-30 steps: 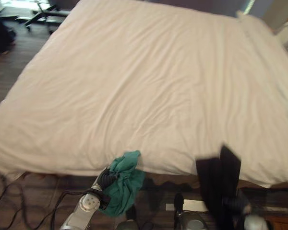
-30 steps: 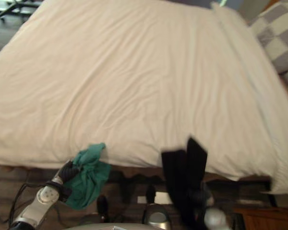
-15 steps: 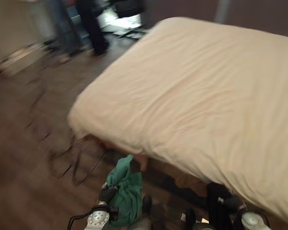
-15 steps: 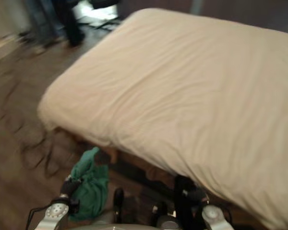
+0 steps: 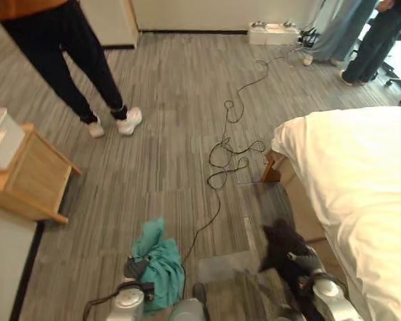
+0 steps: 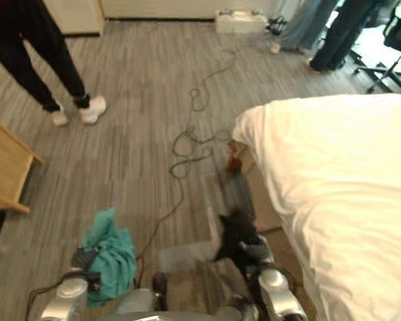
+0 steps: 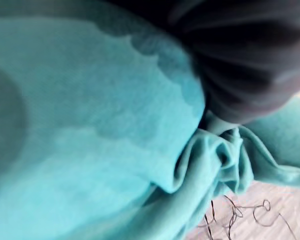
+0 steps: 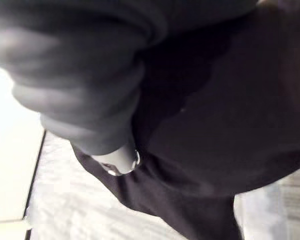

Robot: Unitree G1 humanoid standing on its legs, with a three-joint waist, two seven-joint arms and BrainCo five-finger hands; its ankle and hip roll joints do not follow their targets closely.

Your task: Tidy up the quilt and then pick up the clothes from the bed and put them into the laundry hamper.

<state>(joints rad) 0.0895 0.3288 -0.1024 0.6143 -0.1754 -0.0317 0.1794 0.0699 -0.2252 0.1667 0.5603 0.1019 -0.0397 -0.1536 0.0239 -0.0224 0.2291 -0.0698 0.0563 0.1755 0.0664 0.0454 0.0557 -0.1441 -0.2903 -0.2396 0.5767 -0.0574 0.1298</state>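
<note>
Grey striped carpet floor (image 5: pixel 167 100) across most of the scene. Bed (image 5: pixel 361 180) under a smooth white quilt (image 6: pixel 334 174) at 3 o'clock. Dark cable (image 5: pixel 230 144) looped on the carpet at centre. Wooden nightstand (image 5: pixel 23 177) at 9 o'clock. White box at 1 o'clock.

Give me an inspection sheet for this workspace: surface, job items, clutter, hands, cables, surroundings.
Surface: grey striped carpet floor; bed with smooth cream quilt to the robot's right.
Job items: crumpled teal cloth garment in the left hand; black cloth garment in the right hand. Laundry hamper: white basket on the side table at the left.
Clutter: nothing seen on the quilt.
Hands: left hand gripping the teal garment; right hand gripping the black garment.
Cables: thin black cable looping across the floor toward the bed corner.
Surroundings: light wooden side table at the left; person in black trousers and white shoes ahead; more people's legs at far right.
</note>
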